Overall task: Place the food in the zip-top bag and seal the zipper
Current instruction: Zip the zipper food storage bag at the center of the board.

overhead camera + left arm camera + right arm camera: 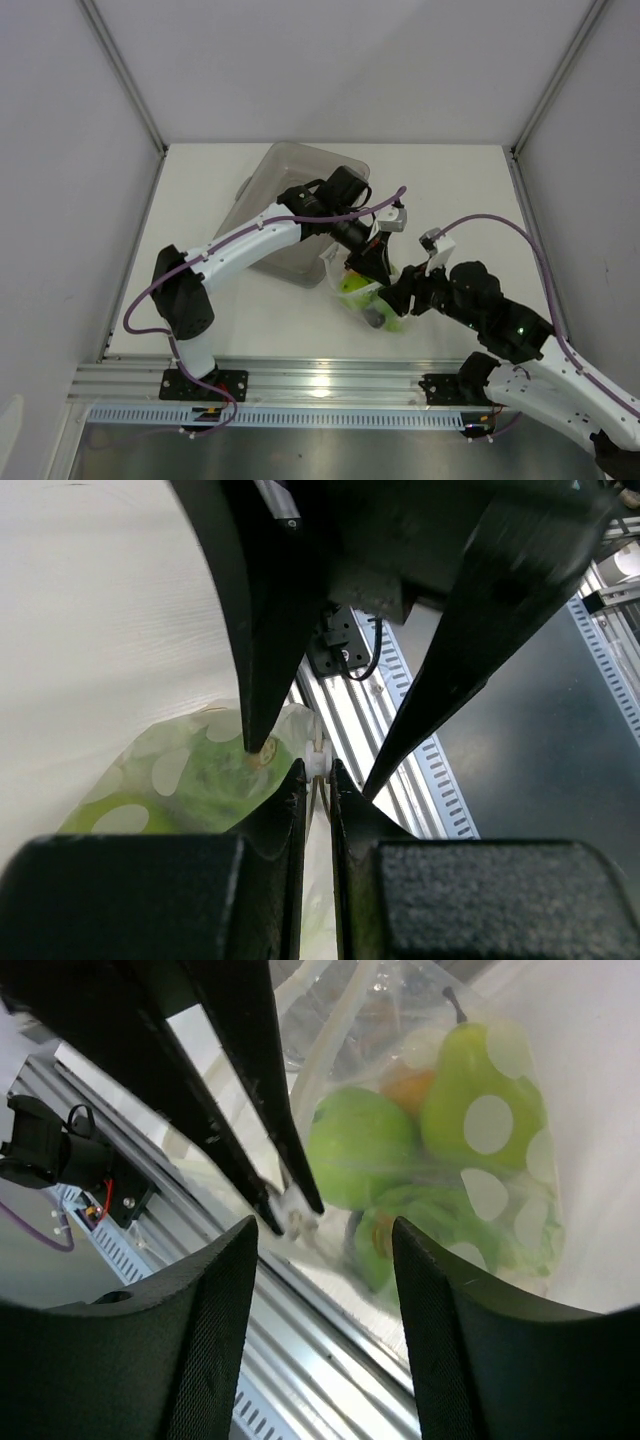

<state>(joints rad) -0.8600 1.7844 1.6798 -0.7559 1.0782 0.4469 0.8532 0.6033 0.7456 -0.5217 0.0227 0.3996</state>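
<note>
Left jaws are pinched nearly shut on the mouth edge of the bag [362,292], holding a thin fold of plastic, with a small white bit of the zipper [316,761] showing just above their pads. Right jaws stand well apart and hold nothing. Their tips straddle the same edge of the bag, one seeming to touch the plastic and the other clear of it.

The bag hangs from the left jaws, with the tray [285,170] just behind it. The food [360,1145] sits inside the bag: green fruits, an orange one behind them, and a dark piece low in the bag in the top view. No food shows outside the bag, though the left arm [250,240] hides part of the tray.

Loading looks finished, so the step in hand is the seal. How much of the zipper is already pressed together cannot be told.

Next, the right jaws would need to close on the strip right beside the left pinch. They would then run along the bag's mouth while the left holds it taut. The film is thin and crinkly, so it may bunch rather than slide. Fruit bulging near the mouth could also keep the two lips from meeting
</note>
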